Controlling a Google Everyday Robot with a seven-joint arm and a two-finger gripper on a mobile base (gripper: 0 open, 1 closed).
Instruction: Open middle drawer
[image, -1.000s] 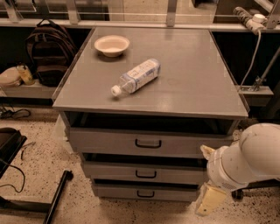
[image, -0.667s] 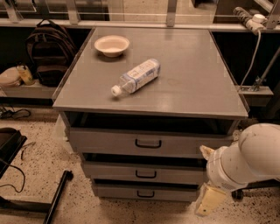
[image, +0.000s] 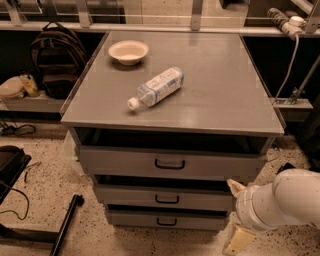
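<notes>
The middle drawer (image: 200, 198) is the second of three grey drawer fronts under the grey table top, with a small black loop handle (image: 166, 199). It looks closed, like the taller top drawer (image: 125, 161) above it and the bottom drawer (image: 200, 220) below it. My gripper (image: 234, 215) is at the lower right, on the end of the white arm, just right of the middle and bottom drawer fronts. Its cream fingers (image: 236, 241) stand apart with nothing between them. It touches no handle.
A plastic bottle (image: 156, 87) lies on the table top (image: 225, 90), with a small bowl (image: 128, 51) at the back left. A backpack (image: 52, 62) stands on the left. A black bar (image: 65, 225) lies on the speckled floor at the lower left. A cable and bracket (image: 292, 75) are on the right.
The white arm and gripper have dropped a little lower beside the drawers. The drawers, bottle and bowl have not moved.
</notes>
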